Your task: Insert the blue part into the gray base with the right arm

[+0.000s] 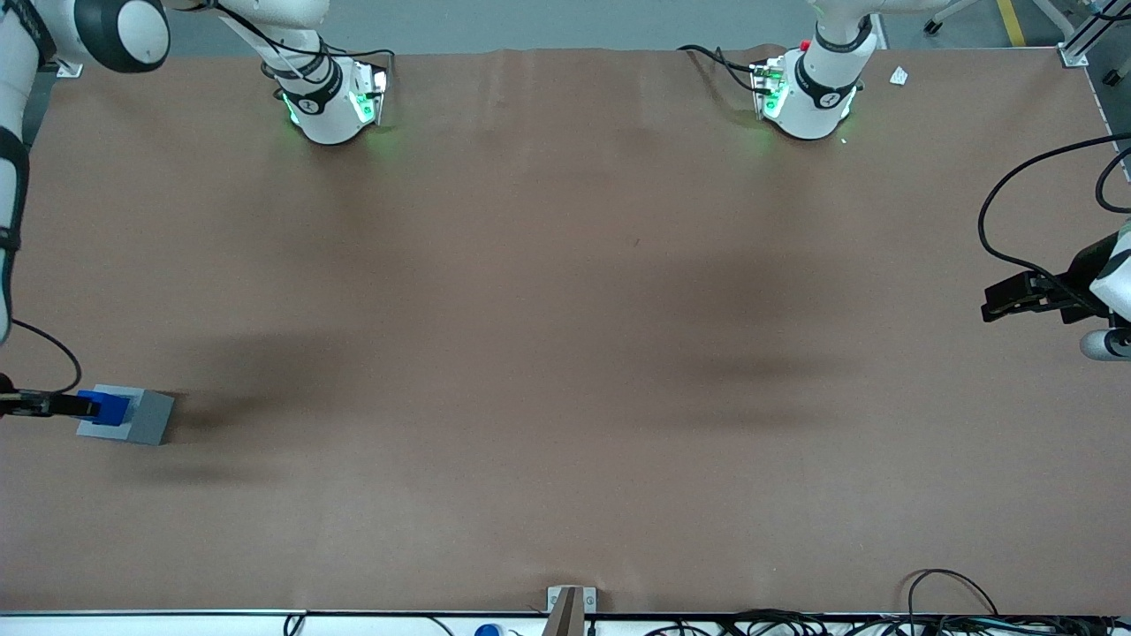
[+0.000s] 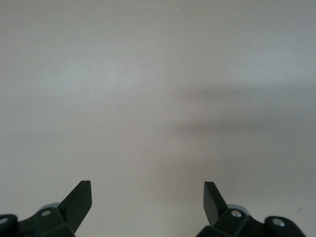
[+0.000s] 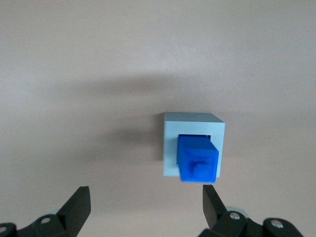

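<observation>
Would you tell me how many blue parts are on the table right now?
1. The blue part sits in the gray base at the working arm's end, below the open gripper.

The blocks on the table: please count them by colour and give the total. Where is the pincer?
Blue block: 1, sitting in the gray one
Gray block: 1
Total: 2
The pincer hangs above them, open and holding nothing.

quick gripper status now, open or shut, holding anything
Gripper: open, holding nothing, above the table just off the blue part, which sits in the gray base.
</observation>
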`<state>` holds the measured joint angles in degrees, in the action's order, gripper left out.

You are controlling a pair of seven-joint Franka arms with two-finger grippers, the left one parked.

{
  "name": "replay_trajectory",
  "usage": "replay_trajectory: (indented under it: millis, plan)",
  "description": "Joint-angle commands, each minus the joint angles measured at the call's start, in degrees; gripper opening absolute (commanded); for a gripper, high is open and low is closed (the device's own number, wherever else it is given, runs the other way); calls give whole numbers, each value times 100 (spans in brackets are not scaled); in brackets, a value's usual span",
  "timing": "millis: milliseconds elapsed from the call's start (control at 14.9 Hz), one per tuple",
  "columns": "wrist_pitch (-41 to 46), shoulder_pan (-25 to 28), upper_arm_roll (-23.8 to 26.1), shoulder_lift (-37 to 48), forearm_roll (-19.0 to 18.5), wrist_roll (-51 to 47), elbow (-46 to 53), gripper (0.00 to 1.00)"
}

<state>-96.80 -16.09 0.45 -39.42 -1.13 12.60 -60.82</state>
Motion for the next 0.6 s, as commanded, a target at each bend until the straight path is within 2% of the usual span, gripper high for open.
replay_trajectory:
  millis: [0, 134, 268, 469, 536]
  plan:
    - [529, 386, -28, 794, -185, -300, -273, 100]
    - [985, 641, -10, 1198, -335, -590, -281, 100]
    - [1539, 843, -2, 1681, -326, -662, -290, 100]
    - [1823, 950, 25, 2664, -151, -855, -1007, 100]
    - [1762, 950, 16, 3094, 50, -873, -1446, 100]
